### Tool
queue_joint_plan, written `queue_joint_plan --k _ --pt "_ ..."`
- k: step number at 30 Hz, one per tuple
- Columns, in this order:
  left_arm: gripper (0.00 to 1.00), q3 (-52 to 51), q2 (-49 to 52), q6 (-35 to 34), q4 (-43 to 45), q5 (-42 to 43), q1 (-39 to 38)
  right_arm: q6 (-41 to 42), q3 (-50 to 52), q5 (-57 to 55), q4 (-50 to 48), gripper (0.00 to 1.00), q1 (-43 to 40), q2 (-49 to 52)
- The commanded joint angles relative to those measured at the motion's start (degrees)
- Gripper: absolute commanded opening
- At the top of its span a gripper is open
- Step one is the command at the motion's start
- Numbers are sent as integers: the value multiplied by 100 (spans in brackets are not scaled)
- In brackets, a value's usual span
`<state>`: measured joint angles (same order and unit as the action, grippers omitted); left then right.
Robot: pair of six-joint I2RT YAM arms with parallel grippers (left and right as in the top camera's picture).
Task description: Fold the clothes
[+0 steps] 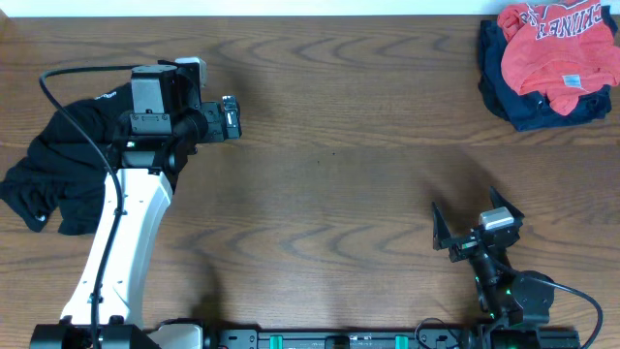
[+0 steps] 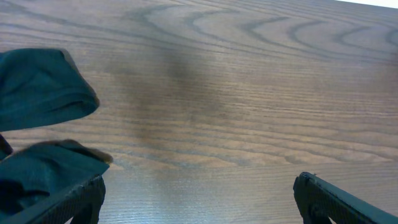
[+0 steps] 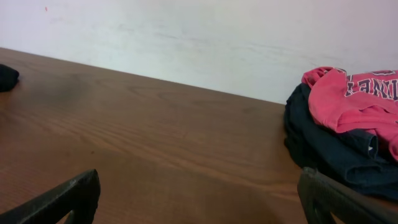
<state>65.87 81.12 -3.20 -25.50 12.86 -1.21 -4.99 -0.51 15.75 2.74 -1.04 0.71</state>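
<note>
A coral-red T-shirt (image 1: 552,44) (image 3: 354,102) with navy-and-white lettering lies crumpled on a dark navy garment (image 1: 528,107) (image 3: 323,149) at the table's far right corner. At the left edge a black garment (image 1: 53,165) (image 2: 37,90) lies bunched, partly under the left arm (image 1: 131,213). My left gripper (image 2: 199,190) is open over bare wood, its left finger (image 2: 74,199) right beside the black cloth, nothing between the jaws. Near the front right my right gripper (image 1: 465,204) (image 3: 199,183) stands open and empty, facing bare table, the red shirt off to its right.
The brown wooden table (image 1: 329,184) spans the whole view. A white wall (image 3: 186,37) rises behind its far edge. A black cable (image 1: 73,107) loops from the left arm over the black garment. The arm bases sit on a rail (image 1: 320,339) at the front edge.
</note>
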Motion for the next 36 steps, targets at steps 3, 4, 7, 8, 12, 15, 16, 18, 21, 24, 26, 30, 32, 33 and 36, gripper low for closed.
queue_joint_plan --k 3,4,7,8,12,15,16,18,21,24,26,30,32,33,36 --pt "98 74 46 -9 2 -72 17 68 20 -70 22 99 48 -44" --pt "98 74 46 -9 2 -74 17 68 20 -70 22 99 48 -44" --pt "98 74 46 -9 4 -74 17 68 20 -70 22 99 48 -44" --pt "98 74 46 -9 4 -74 17 68 20 -70 22 99 48 -44" --pt "98 74 46 -9 4 -74 17 68 20 -70 22 99 48 -44" --pt "98 74 46 -2 -109 -87 17 68 20 -70 24 99 48 -44" --pt "98 74 42 11 -101 -162 17 68 20 -70 24 99 48 -44" --pt "98 66 -44 122 -155 -227 17 68 20 -70 24 99 48 -44" --pt "98 -127 -393 387 -107 -227 17 68 20 -70 24 99 48 -44" --pt "98 -590 -925 562 382 -247 17 68 20 -70 24 99 48 -44" --pt "98 -1027 -1360 619 822 -256 20 68 20 -70 24 99 48 -44" --pt "98 -2155 -2367 619 1832 -332 35 68 20 -70 22 99 48 -44" --pt "98 -2717 -2885 616 2282 -330 70 68 20 -70 24 99 48 -44" --pt "98 -2981 -3139 616 2444 -328 81 68 20 -70 22 99 48 -44" --pt "98 -3834 -4011 616 2907 -330 83 68 20 -70 24 99 48 -44"
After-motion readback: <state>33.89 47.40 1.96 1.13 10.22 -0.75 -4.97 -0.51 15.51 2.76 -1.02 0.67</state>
